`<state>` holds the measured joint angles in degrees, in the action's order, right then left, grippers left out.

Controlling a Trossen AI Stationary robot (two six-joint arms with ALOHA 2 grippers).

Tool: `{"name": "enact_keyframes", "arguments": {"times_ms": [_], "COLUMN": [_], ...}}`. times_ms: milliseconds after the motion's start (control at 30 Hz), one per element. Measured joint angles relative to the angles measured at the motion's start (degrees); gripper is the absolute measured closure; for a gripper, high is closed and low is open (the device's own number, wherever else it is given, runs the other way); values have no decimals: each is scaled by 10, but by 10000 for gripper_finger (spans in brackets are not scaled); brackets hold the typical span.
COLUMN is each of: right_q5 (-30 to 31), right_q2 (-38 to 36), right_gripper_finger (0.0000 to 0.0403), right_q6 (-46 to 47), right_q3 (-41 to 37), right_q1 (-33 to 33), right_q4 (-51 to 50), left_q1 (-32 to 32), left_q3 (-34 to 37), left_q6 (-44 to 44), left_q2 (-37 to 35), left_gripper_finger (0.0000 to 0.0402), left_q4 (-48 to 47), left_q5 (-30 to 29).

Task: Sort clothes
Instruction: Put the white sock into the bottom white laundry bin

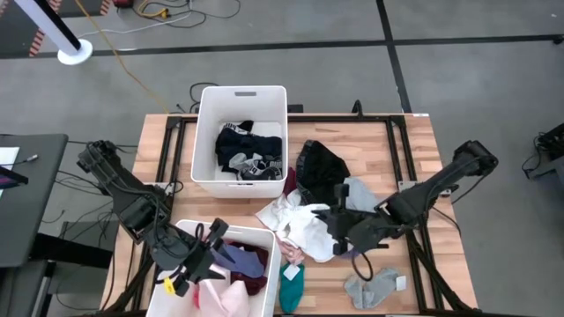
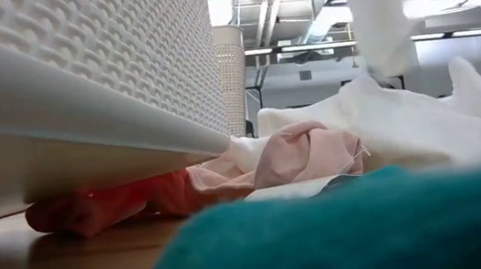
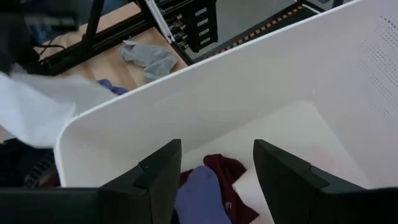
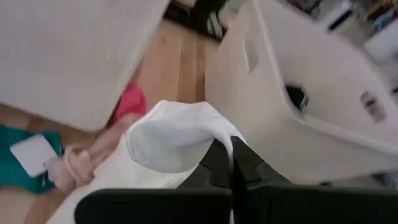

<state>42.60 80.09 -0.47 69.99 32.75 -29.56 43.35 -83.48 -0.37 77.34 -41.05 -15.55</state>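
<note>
Both bins hold some sorted clothes, yet a white garment, grey sock and teal piece remain mid-table, where the right gripper pinches the white garment while the left gripper hangs spread over the near bin.

White garment: crumpled at the table's middle, one fold raised off the surface. Black garment: bunched just behind it. Grey cloth: beside the black one. Grey sock: flat near the front edge. Teal sock: front edge, beside the near bin. Pink cloth: tucked against the white garment. Far bin holds black and white-patterned items. Near bin holds pink, maroon and blue pieces (heaped loosely).
</note>
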Motion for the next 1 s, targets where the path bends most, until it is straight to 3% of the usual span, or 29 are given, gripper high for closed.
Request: {"name": "enact_keyframes", "arguments": {"times_ms": [400, 700, 900, 1000], "right_q5": [-6, -94, -159, -174], "right_q2": [0, 0, 0, 0], "right_gripper_finger": [403, 403, 403, 403], "right_q6": [-178, -293, -331, -335], "right_q3": [111, 139, 141, 141], "right_q1": [2, 1, -11, -22], "right_q4": [56, 169, 226, 227], "left_q1": [8, 8, 8, 5], "left_q3": [0, 0, 0, 0], "left_q6": [-19, -30, -19, 26], "left_q2": [-10, -10, -13, -18], "left_gripper_finger": [207, 207, 207, 207], "left_q4": [-56, -100, -106, -58], "left_q5": [-3, -14, -136, -177]}}
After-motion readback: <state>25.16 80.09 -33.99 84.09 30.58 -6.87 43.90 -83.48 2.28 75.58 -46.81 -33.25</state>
